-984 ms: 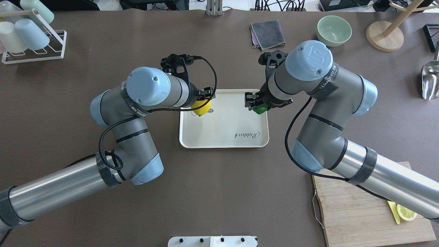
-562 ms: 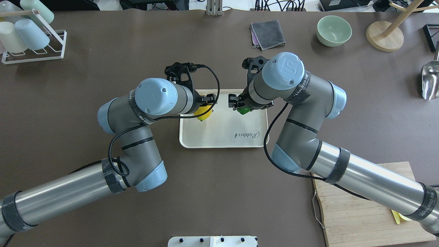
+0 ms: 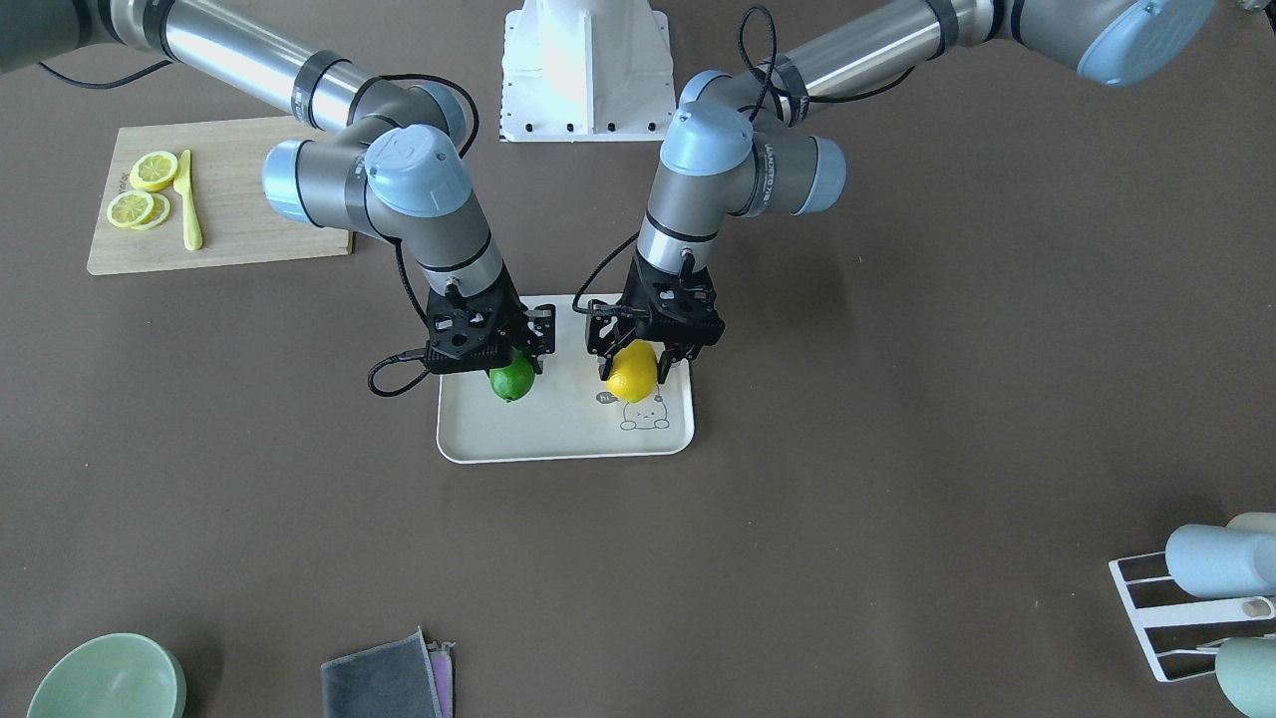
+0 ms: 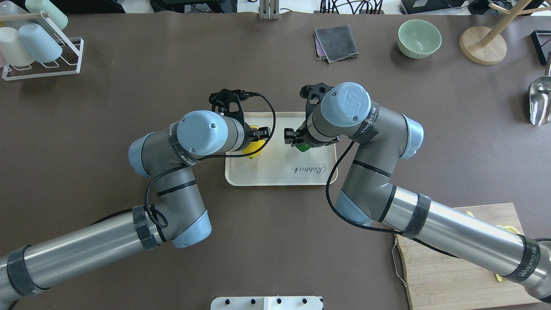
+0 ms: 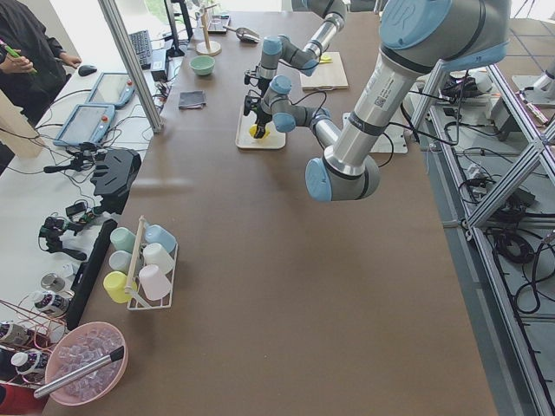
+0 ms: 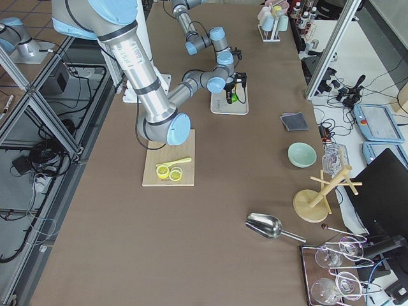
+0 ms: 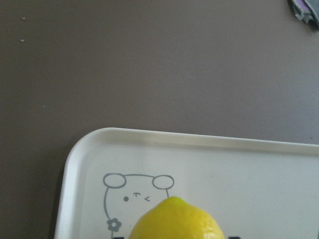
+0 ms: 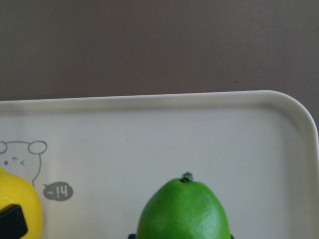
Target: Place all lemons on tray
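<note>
The beige tray [image 4: 275,172] with white rim lies at the table's middle. My left gripper [image 4: 255,141] is shut on the yellow lemon [image 4: 251,149] and holds it over the tray's left part, by the bunny drawing. My right gripper [image 4: 298,140] is shut on the green lemon [image 4: 302,147] over the tray's middle right. In the front-facing view the yellow lemon [image 3: 632,372] and green lemon [image 3: 512,379] hang side by side low over the tray [image 3: 558,439]. I cannot tell whether they touch it. Each wrist view shows its lemon's tip [image 7: 175,219] [image 8: 183,211].
A wooden cutting board [image 3: 249,214] with lemon slices [image 3: 140,194] and a yellow knife lies by the right arm. A grey cloth [image 4: 336,43], green bowl [image 4: 419,38], wooden stand [image 4: 482,45], metal scoop [image 4: 540,101] and cup rack [image 4: 38,43] stand along the far side.
Both arms have moved down over the tray. The right gripper carried the green lemon left from the tray's right edge; the left gripper lowered the yellow lemon.
</note>
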Robot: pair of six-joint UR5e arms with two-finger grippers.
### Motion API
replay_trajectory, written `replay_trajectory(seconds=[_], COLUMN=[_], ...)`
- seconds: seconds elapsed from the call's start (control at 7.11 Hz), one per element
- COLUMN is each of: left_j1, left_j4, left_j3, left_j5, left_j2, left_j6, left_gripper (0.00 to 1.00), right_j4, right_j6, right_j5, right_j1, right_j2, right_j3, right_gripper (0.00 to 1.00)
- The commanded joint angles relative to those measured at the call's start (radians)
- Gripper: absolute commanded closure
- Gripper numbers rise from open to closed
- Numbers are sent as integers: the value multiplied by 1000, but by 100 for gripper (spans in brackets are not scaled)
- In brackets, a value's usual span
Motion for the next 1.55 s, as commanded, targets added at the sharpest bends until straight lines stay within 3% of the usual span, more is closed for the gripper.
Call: replay_trajectory(seconds=[0.0, 0.14, 0.42, 0.7, 0.98, 1.12, 1.41], left_j1=[0, 0, -35, -136, -230, -271, -375], left_j4=[1, 0, 5, 3, 3, 0, -6], left_j3=[-6, -9, -54, -94, -164, -210, -317], left_j5=[-6, -1, -17, -139, -205, -210, -240], left_j2=[-1, -1, 2, 46, 150, 204, 385], left_j6=[3, 3, 51, 114, 359, 391, 525], left_gripper=[68, 3, 2, 2, 2, 2, 2], right_j4=[0, 1, 5, -5, -12, -20, -6], right_j6=[0, 2, 0, -12, -100, -248, -342], right_j5=[-1, -4, -3, 38, 158, 145, 160], right_j1=[-6, -16, -16, 38, 144, 174, 245], right_j2=[-3, 0, 1, 1, -19, -70, -189], right_j3=[-17, -28, -24, 4, 62, 119, 200], right_gripper=[66, 2, 0, 0, 0, 0, 0])
